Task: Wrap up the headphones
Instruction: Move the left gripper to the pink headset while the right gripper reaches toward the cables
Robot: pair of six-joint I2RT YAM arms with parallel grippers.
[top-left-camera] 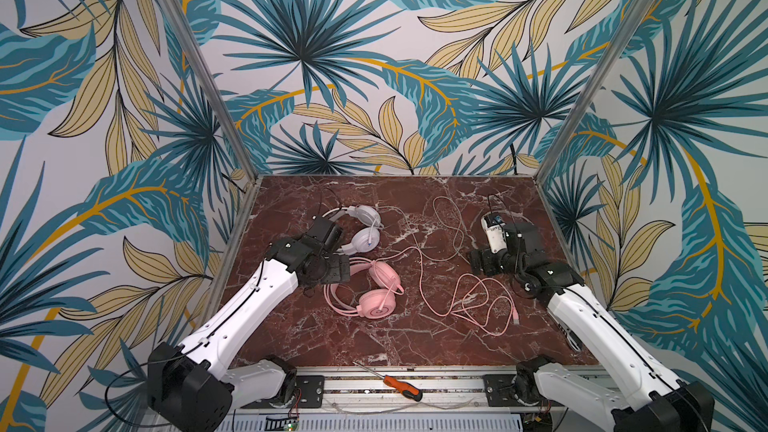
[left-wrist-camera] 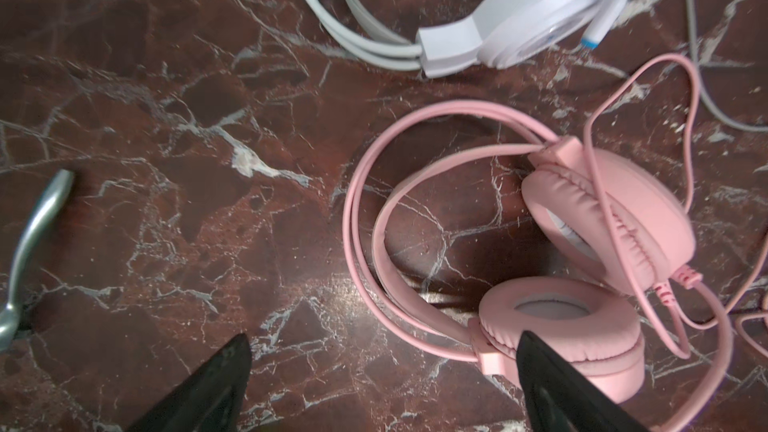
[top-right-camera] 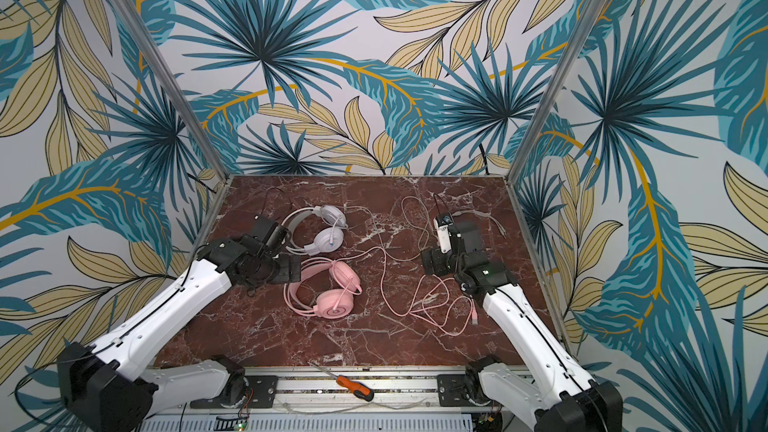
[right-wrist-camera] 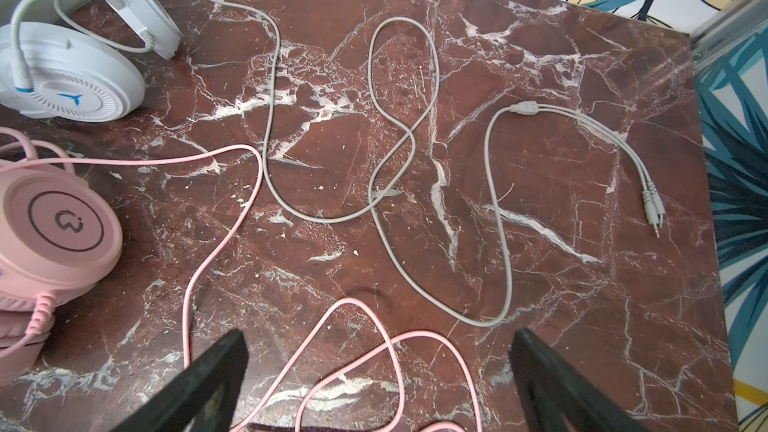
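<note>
1. The pink headset is lying flat near the middle of the marble table, with the white headset lying just behind it.
2. The pink cable is sprawling in loose loops toward the right, and the white cable is snaking unwound beyond it.
3. The left gripper is hovering beside the pink headset, jaws spread wide and gripping nothing.
4. The right gripper is hanging over the cable loops, jaws spread and empty.
5. An orange-handled screwdriver is lying on the front rail.

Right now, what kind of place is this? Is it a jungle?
Not a jungle; probably a robot test booth. A left arm and right arm are fixed to a rail, leaf-print walls box in the table, and a screwdriver lies by.
</note>
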